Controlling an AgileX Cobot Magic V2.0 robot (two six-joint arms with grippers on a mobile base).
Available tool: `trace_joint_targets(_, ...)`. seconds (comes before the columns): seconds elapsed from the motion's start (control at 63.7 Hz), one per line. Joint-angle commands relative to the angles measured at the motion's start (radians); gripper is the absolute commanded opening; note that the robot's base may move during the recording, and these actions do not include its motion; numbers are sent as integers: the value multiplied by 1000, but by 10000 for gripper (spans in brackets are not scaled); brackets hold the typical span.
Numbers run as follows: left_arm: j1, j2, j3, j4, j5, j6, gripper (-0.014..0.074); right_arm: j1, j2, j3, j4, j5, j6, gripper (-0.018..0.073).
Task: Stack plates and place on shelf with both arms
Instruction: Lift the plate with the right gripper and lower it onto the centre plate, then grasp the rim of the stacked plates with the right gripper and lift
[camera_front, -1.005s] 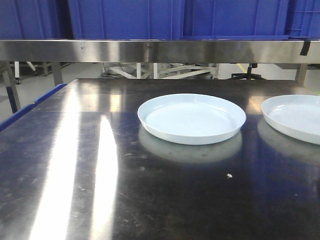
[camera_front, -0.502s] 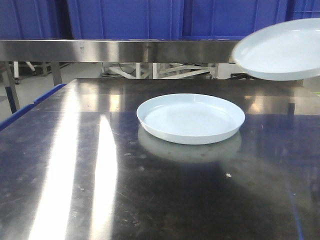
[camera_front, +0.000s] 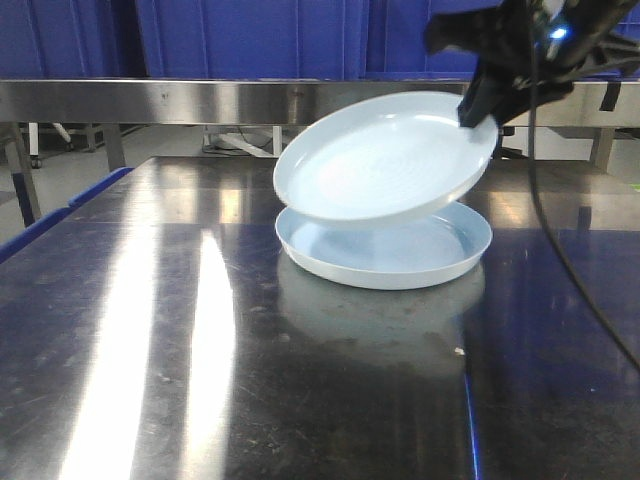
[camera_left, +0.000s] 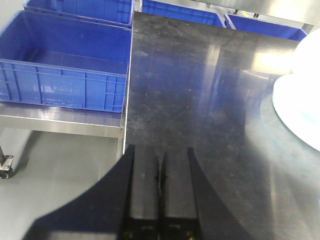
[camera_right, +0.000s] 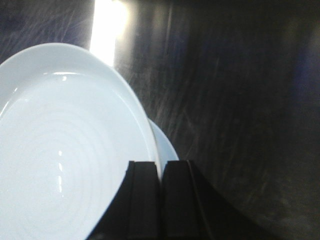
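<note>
The left pincer has its fingers pressed together on nothing, hanging over the edge of the dark steel table, beside a blue crate. At mid-table one plate lies flat. The second plate hangs tilted just above it, right side high, its rim clamped in the right pincer.
</note>
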Motion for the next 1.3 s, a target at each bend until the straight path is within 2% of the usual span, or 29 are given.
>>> trace_joint_targets(0.0, 2, 1, -30, -9, -80, -8, 97, 6, -10, -38, -4, -78, -5, 66)
trace_joint_targets(0.094, 2, 1, -30, -9, -80, -8, 97, 10, 20, -38, -4, -76, -5, 174)
trace_joint_targets(0.22, 2, 1, -30, -9, -80, -8, 97, 11, 47, -38, -4, -61, -5, 443)
trace_joint_targets(0.314, 2, 1, -30, -9, -80, -8, 97, 11, 62, -38, -4, -35, -5, 510)
trace_joint_targets(0.549, 2, 1, -30, -9, -80, -8, 97, 11, 112, -38, 2, 22, -5, 463)
trace_joint_targets(0.832, 2, 1, -30, -9, -80, -8, 97, 11, 154, -38, 14, 27, -5, 391)
trace_joint_targets(0.895, 2, 1, -30, -9, -80, -8, 97, 11, 154, -38, 14, 24, -5, 322)
trace_joint_targets(0.973, 2, 1, -30, -9, -80, -8, 97, 11, 146, -38, 14, 14, -5, 154)
trace_joint_targets(1.005, 2, 1, -30, -9, -80, -8, 97, 11, 137, -38, 14, 5, -5, 50)
trace_joint_targets(1.02, 2, 1, -30, -9, -80, -8, 97, 11, 133, -38, 14, 1, -5, 34)
trace_joint_targets(1.083, 2, 1, -30, -9, -80, -8, 97, 11, 111, -38, 14, -29, -5, 74)
trace_joint_targets(1.146, 2, 1, -30, -9, -80, -8, 97, 11, 77, -38, 14, -59, -5, 48)
trace_joint_targets(1.287, 2, 1, -30, -9, -80, -8, 97, -2, -36, -33, 13, -112, -5, 57)
